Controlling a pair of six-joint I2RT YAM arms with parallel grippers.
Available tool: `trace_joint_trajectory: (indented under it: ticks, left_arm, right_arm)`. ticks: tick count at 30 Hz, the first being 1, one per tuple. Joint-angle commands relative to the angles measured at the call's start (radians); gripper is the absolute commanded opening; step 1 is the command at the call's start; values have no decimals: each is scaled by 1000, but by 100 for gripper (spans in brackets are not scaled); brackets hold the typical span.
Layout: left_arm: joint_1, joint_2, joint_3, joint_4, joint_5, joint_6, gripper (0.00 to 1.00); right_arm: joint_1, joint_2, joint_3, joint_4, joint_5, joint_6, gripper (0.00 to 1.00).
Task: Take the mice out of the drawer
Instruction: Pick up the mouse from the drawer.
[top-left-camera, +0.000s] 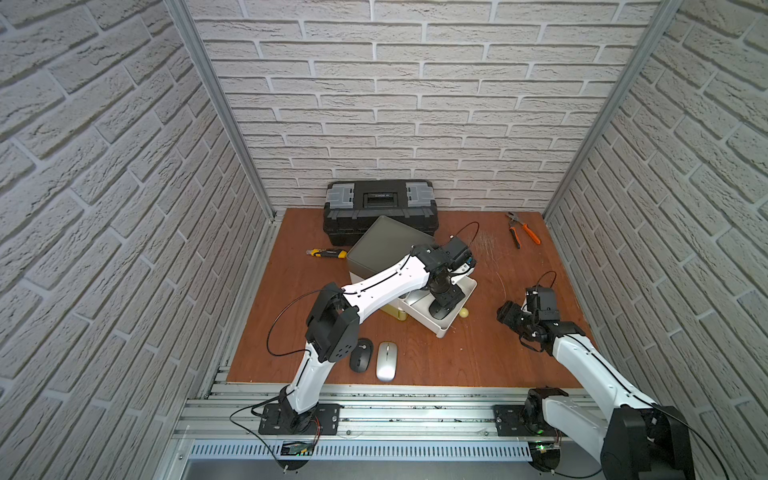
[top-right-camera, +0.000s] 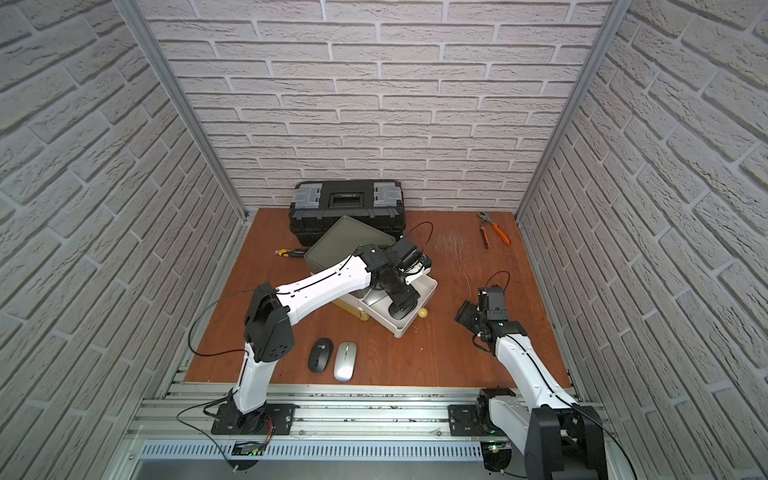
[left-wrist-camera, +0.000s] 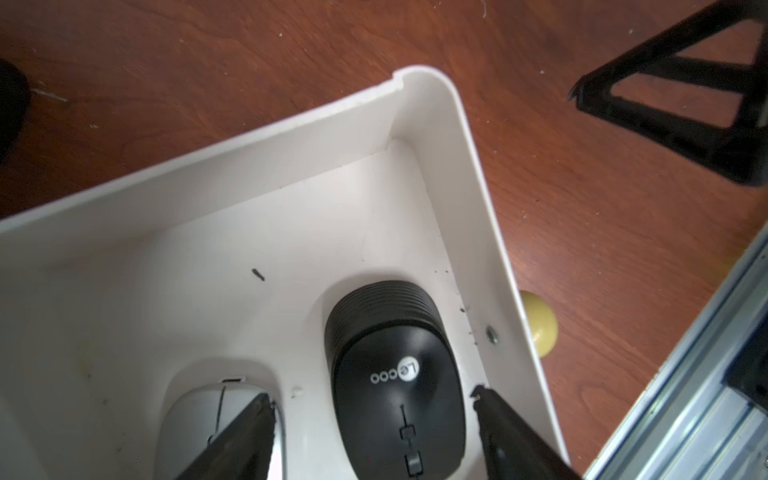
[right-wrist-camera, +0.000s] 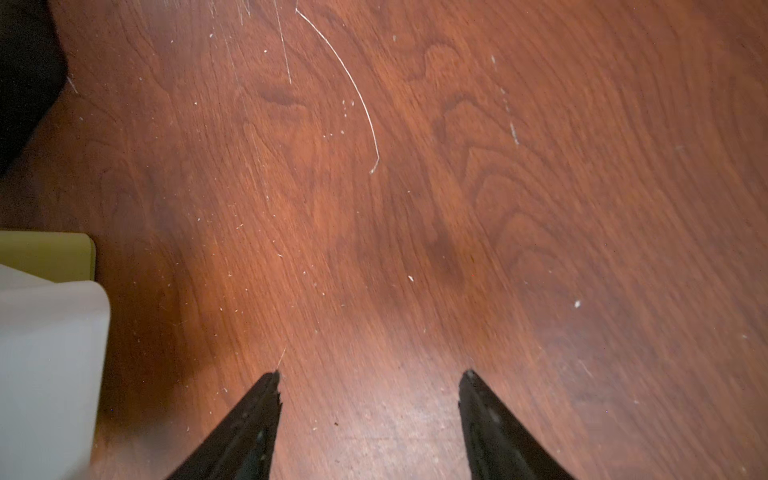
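A white drawer (left-wrist-camera: 249, 141) stands pulled out of a small cabinet in mid table, seen in both top views (top-left-camera: 441, 329) (top-right-camera: 400, 329). Inside lie a dark grey mouse (left-wrist-camera: 395, 395) with white lettering and a silver mouse (left-wrist-camera: 199, 424). My left gripper (left-wrist-camera: 372, 395) (top-left-camera: 440, 309) reaches down into the drawer, open, one finger on each side of the dark mouse with a small gap at both sides. A black mouse (top-left-camera: 360, 354) and a silver mouse (top-left-camera: 386, 360) rest on the table near the front. My right gripper (right-wrist-camera: 370, 376) (top-left-camera: 508, 316) hovers open over bare wood, right of the drawer.
A black toolbox (top-left-camera: 380, 203) stands at the back wall, behind the cabinet's grey top (top-left-camera: 386, 245). A yellow-black utility knife (top-left-camera: 328, 252) lies left of the cabinet, orange-handled pliers (top-left-camera: 523, 230) at the back right. A yellow knob (left-wrist-camera: 538, 324) sticks out of the drawer front.
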Motion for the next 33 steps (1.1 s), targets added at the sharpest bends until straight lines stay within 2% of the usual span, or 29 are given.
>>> trace_joint_trajectory:
  ticks: [1, 7, 14, 19, 22, 27, 33]
  left_arm:
    - [0, 42, 18, -33, -5, 12, 78]
    - [-1, 74, 17, -30, -14, 17, 80]
    - [-7, 104, 32, -57, -99, 37, 82]
    - [-9, 110, 29, -55, -114, 40, 70]
    - [-12, 105, 37, -53, -110, 39, 56]
    - [-19, 65, 72, -70, -66, 53, 45]
    - [-44, -18, 177, -146, -39, 59, 43]
  right_arm:
    - [-7, 28, 39, 71, -21, -18, 70]
    - [-8, 143, 70, 143, -43, -28, 70]
    - [-13, 335, 152, 208, -158, -31, 69]
    - [-12, 360, 159, 234, -172, -26, 69]
    - [-12, 364, 159, 232, -171, -32, 69]
    - [-12, 370, 158, 238, -177, -34, 69]
    - [-12, 378, 159, 251, -192, -30, 68]
